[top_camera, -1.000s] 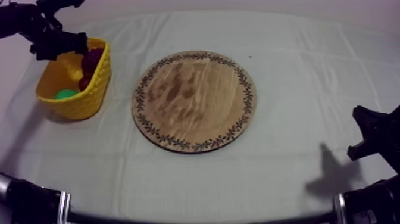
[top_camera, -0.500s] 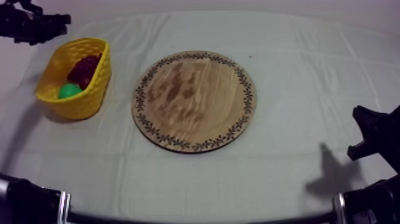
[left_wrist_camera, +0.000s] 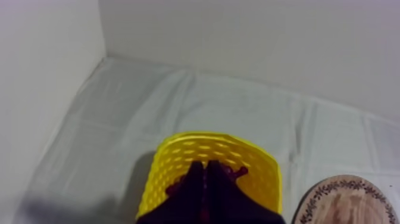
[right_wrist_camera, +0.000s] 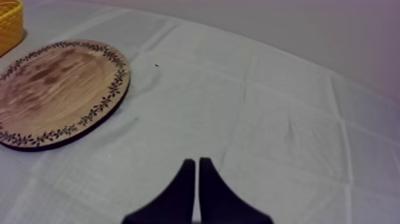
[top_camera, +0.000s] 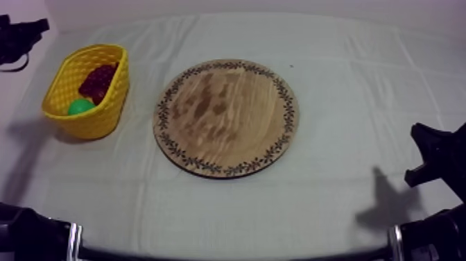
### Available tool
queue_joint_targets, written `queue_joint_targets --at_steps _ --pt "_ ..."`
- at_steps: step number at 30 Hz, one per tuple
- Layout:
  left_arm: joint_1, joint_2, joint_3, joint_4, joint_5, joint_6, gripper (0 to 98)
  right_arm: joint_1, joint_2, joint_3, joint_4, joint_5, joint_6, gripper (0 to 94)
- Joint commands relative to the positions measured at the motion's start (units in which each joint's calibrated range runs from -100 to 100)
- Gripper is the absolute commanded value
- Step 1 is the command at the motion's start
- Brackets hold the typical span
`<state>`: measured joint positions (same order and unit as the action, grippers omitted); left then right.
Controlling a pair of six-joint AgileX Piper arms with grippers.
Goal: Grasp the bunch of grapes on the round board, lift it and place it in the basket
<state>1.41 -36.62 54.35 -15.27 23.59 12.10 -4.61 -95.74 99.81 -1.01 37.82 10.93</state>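
Note:
The bunch of grapes (top_camera: 99,80), dark red, lies inside the yellow basket (top_camera: 111,114) at the table's left, beside a green fruit (top_camera: 80,106). The round wooden board (top_camera: 225,118) in the middle carries nothing. My left gripper (left_wrist_camera: 205,173) is shut on nothing, its fingers together as a narrow wedge above the basket (left_wrist_camera: 178,149), with grapes (left_wrist_camera: 238,173) showing just past them. From above, the left arm (top_camera: 19,38) sits at the far upper left, off the basket. My right gripper (right_wrist_camera: 196,170) is shut and empty over bare cloth, right of the board (right_wrist_camera: 56,89).
The right arm (top_camera: 433,160) rests low at the table's right edge. Grey-white cloth lies bare around the board and in front of the basket. A wall runs along the back and left of the table.
My left gripper has let go of the grapes, which now lie in the basket. It has drawn back up and to the left, and its fingers have closed. The right arm is still.

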Motion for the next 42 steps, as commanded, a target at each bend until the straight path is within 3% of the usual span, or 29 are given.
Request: queue_joint_targets --at_steps 1,7,12,15,21,33,42 --pt "0.03 -11.07 4.99 0.48 -0.24 -0.47 0.1 0.02 -0.01 -0.03 0.01 0.0 -0.01 0.4" --pt "-0.09 -23.85 17.11 5.44 -2.02 -6.83 0.0 0.02 -0.01 -0.03 0.01 0.0 -0.01 0.4" --pt "-1.27 -34.15 29.97 11.99 -6.84 -14.24 0.0 0.02 -0.01 -0.03 0.01 0.0 0.0 0.4" --pt "-1.27 -39.72 36.7 13.49 -8.57 -16.22 0.0 0.02 -0.01 -0.03 0.01 0.0 0.0 0.4" --pt "-0.44 -48.15 43.76 14.05 -8.84 -16.75 0.0 0.02 -0.01 -0.03 0.01 0.0 -0.01 0.4" --pt "0.09 -61.23 45.57 14.28 3.59 -16.12 0.0 0.02 -0.01 -0.03 0.01 0.0 0.0 0.4" --pt "0.23 -63.04 45.65 14.14 5.66 -15.72 0.0 0.02 -0.01 -0.03 0.01 0.0 -0.01 0.4"
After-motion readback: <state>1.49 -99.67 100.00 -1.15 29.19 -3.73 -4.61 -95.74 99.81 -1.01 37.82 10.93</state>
